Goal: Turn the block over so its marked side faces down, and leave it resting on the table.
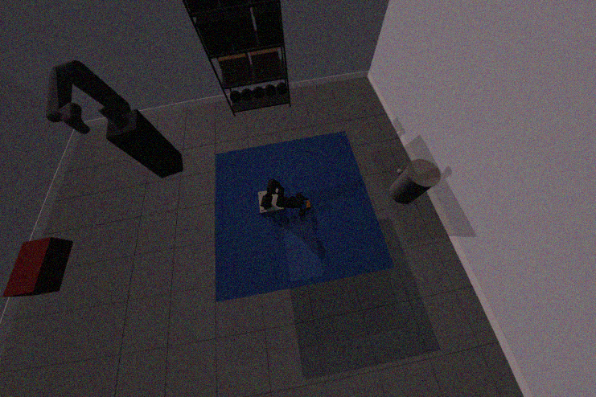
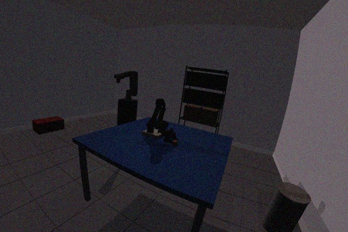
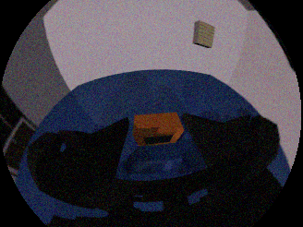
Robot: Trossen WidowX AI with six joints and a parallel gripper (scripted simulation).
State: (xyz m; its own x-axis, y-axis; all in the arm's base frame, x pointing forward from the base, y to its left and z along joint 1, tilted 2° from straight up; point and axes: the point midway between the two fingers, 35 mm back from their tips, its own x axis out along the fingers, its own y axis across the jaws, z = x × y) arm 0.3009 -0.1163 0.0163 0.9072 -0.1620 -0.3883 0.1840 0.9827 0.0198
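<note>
The orange block is low at the blue table, beyond the arm's pale base plate. In the wrist view, the dark square mark is on its lower face, turned toward the camera and seen at a steep slant, with a plain orange face above it. My gripper is open, with its fingertips on either side of the block. A narrow gap shows at the left finger; contact at the right finger is unclear. The block's underside is hidden, and whether it lies flat cannot be told.
The arm's pale base plate stands on the table behind the gripper. Off the table are a shelf rack, another arm on a black pedestal, a red-topped box and a grey cylinder.
</note>
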